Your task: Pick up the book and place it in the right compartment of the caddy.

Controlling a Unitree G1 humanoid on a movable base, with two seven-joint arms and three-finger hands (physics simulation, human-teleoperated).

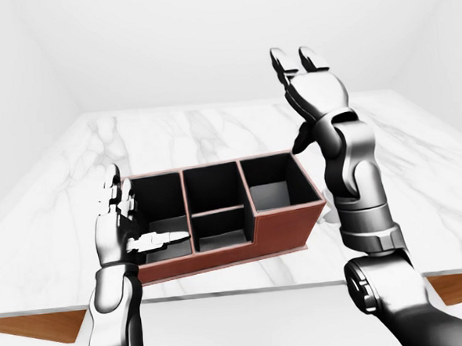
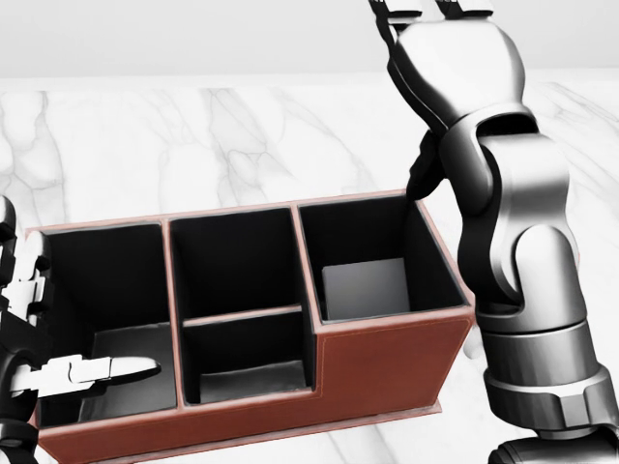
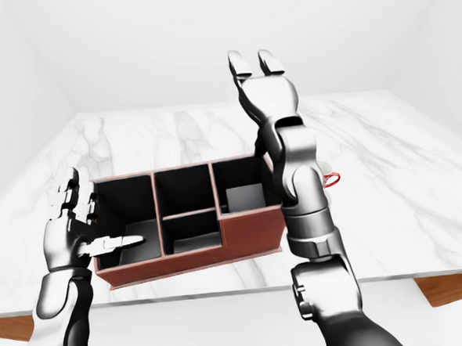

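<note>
The brown caddy (image 2: 387, 372) with black compartments stands on the white marble table (image 1: 212, 127). A pale grey rectangle (image 2: 366, 287) lies flat on the floor of its right compartment; I cannot tell whether it is the book. My right hand (image 1: 296, 59) is raised high above the caddy's right end, fingers spread upward, open and holding nothing. My left hand (image 1: 140, 218) is open at the caddy's left end. One of its fingers (image 2: 121, 368) reaches over the left compartment. No book shows in either hand.
A small red loop (image 3: 333, 177), like a mug handle, peeks out to the right of my right forearm beside the caddy. The table's near edge (image 1: 238, 290) runs across the bottom of the eye views, with brown corners (image 1: 29, 330) beneath.
</note>
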